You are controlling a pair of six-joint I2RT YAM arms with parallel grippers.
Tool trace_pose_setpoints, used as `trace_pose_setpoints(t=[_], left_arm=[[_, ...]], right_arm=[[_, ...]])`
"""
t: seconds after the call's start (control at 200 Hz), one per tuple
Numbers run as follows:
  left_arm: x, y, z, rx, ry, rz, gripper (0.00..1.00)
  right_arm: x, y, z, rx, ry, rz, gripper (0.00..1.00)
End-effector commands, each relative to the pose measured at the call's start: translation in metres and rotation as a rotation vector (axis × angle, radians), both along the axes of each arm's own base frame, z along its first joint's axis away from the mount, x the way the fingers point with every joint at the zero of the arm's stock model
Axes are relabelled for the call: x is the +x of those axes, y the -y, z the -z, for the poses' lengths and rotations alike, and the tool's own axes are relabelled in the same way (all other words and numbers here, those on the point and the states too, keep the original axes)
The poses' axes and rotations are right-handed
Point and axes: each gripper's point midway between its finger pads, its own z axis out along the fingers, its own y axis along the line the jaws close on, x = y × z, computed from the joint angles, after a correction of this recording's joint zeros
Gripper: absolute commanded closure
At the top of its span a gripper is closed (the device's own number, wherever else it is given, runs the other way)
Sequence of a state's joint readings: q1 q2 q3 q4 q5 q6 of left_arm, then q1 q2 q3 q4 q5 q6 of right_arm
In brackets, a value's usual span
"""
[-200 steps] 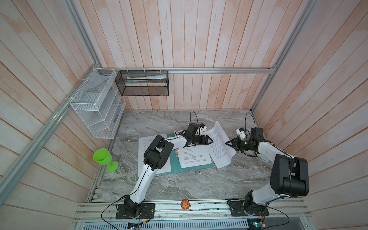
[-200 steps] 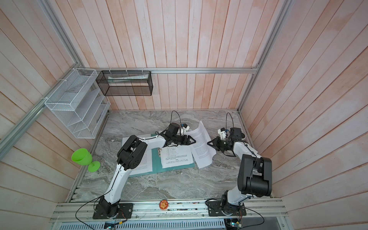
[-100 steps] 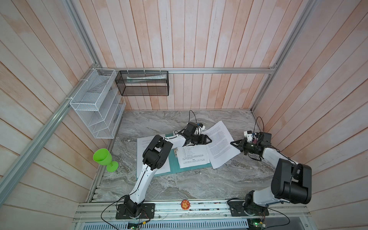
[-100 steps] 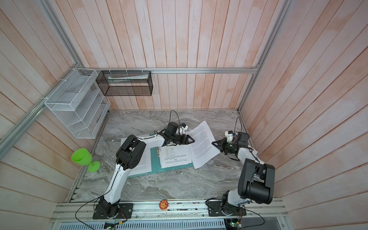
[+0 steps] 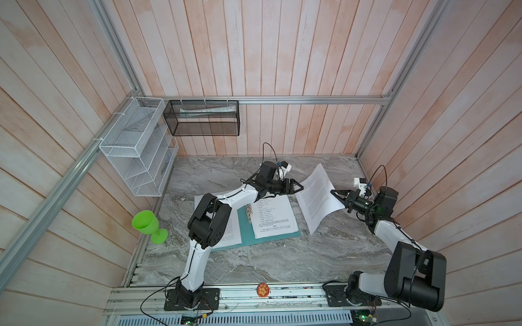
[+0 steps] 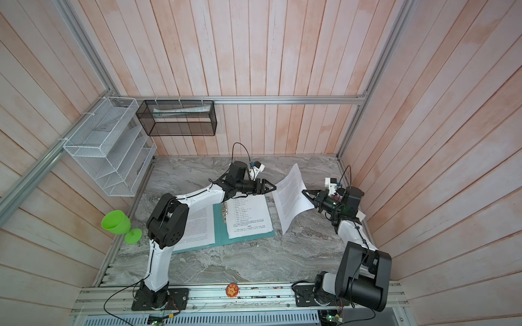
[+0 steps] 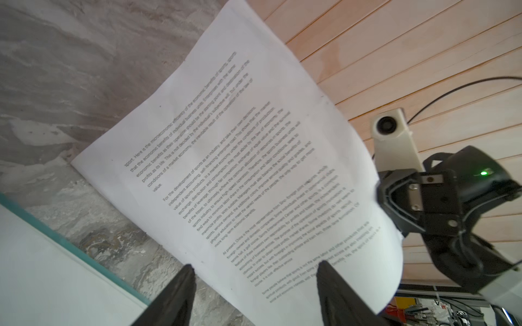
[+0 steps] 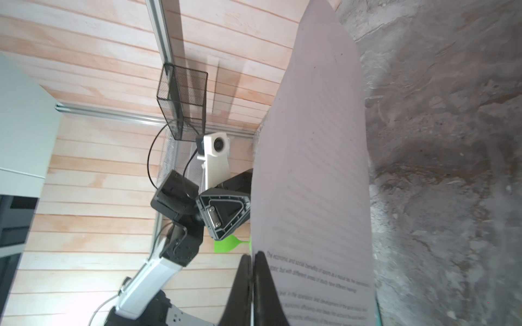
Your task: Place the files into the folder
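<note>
- Change: over the last second the right fingers mainly rose. The loose sheet went from a shallow lean to a steep tilt, curled, with its lower edge clear of the table.
- Right fingers: pinched fully shut on the sheet's right edge. The right wrist view showed the paper running in between them.
- Left fingers: spread partway and holding nothing, raised over that second. They pointed at the sheet's left edge from just beside it; contact could not be told.
- Folder: lay open and flat on the table, with one sheet on each cover.
- Task: the third sheet was in hand but outside the folder, just right of it. It likely had to be carried left over the right cover.
- Edges: the sheet's low corner sat near the folder's right rim and could snag there if carried too low.
- Room: bare table lay toward the front and far side. The right wall was close behind the right arm. The left arm lay across the folder's far end, narrowing the way in.
</note>
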State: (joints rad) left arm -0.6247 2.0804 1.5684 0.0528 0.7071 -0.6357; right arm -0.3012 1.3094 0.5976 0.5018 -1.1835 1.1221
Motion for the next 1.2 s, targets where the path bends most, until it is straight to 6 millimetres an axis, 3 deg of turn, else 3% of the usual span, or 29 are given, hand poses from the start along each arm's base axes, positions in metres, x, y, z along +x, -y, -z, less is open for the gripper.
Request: trace_pose_setpoints(t=[0.0,0.175,0.36,0.56,0.67,0.775,0.9,1.03,1.195], left_arm=[[-0.002,-0.02,-0.04,-0.063,0.044,-0.04,0.3],[-0.01,-0.067,-0.067,-0.078,0.088,-0.133,0.3],[-0.027,-0.12,-0.062,-0.049,0.083,-0.218,0.3],[-0.045,-0.178,-0.043,0.019,0.066,-0.336,0.28],[-0.053,-0.209,-0.032,0.032,0.043,-0.4,0.28],[-0.059,-0.232,-0.026,0.049,0.037,-0.453,0.27],[-0.064,-0.248,-0.02,0.067,0.037,-0.489,0.27],[-0.065,-0.252,-0.014,0.091,0.03,-0.495,0.27],[-0.064,-0.25,-0.004,0.089,0.009,-0.486,0.27]], right_arm=[[0.003,-0.003,-0.043,0.066,0.101,0.039,1.0],[0.011,-0.033,-0.089,0.149,0.192,0.039,1.0],[0.022,-0.083,-0.122,0.191,0.276,0.007,1.0],[0.028,-0.136,-0.131,0.208,0.309,-0.076,1.0],[0.028,-0.152,-0.125,0.226,0.316,-0.1,1.0],[0.033,-0.149,-0.106,0.213,0.292,-0.053,1.0],[0.036,-0.129,-0.057,0.119,0.21,0.109,1.0],[0.031,-0.115,-0.006,-0.028,0.152,0.194,1.0],[0.017,-0.121,0.051,-0.139,0.072,0.161,1.0]])
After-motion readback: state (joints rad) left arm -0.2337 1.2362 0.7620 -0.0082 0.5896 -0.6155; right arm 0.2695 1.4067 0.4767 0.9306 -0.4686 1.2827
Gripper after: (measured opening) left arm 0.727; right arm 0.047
